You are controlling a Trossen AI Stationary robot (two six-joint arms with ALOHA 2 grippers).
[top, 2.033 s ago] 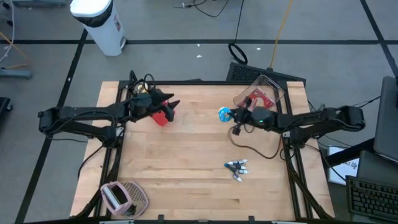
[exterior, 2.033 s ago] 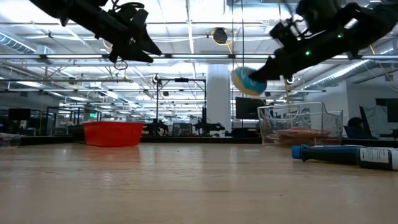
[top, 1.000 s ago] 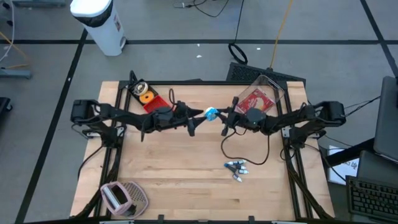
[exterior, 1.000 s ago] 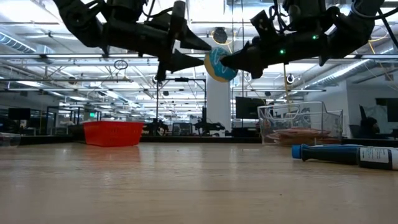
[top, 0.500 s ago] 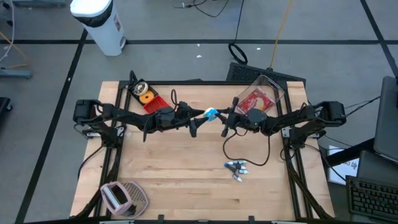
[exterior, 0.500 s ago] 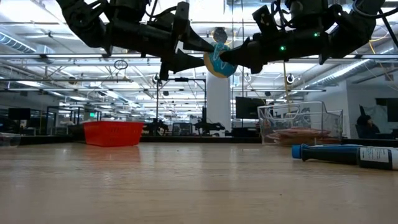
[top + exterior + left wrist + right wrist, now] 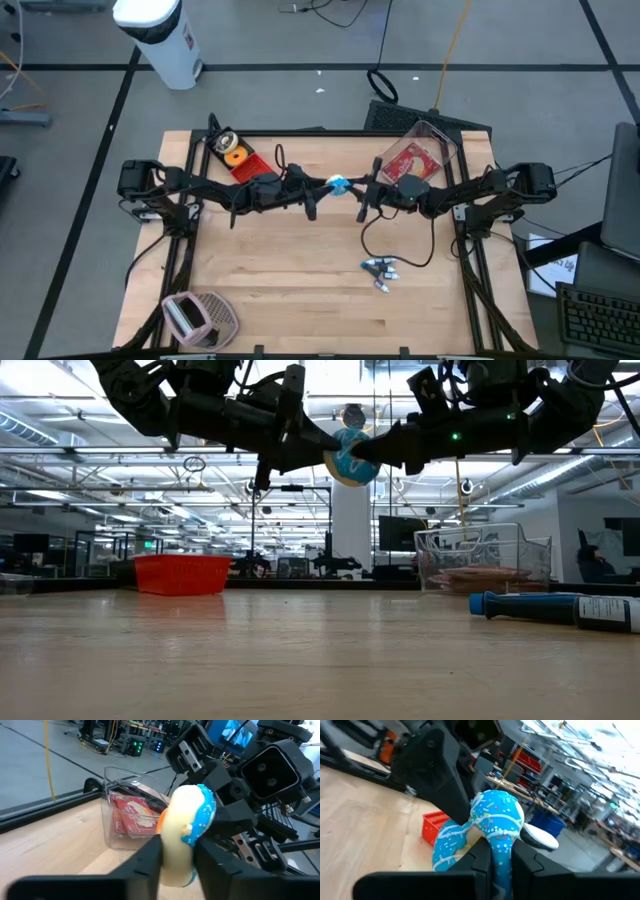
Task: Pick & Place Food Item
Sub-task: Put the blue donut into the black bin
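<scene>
while the two arms meet above the middle of the table (image 7: 300,290), the blue-iced donut (image 7: 339,184) hangs between them in the air. the right gripper (image 7: 357,190) pinches one edge, and the left gripper (image 7: 318,188) has its fingers (image 7: 150,860) pressed on the opposite side. a clear container (image 7: 415,155) and a red basket (image 7: 182,574) sit behind.

A pink basket sits at the table's (image 7: 300,290) front left corner. Blue markers (image 7: 381,268) lie right of centre. A white bin (image 7: 160,37) stands on the floor beyond the table.
</scene>
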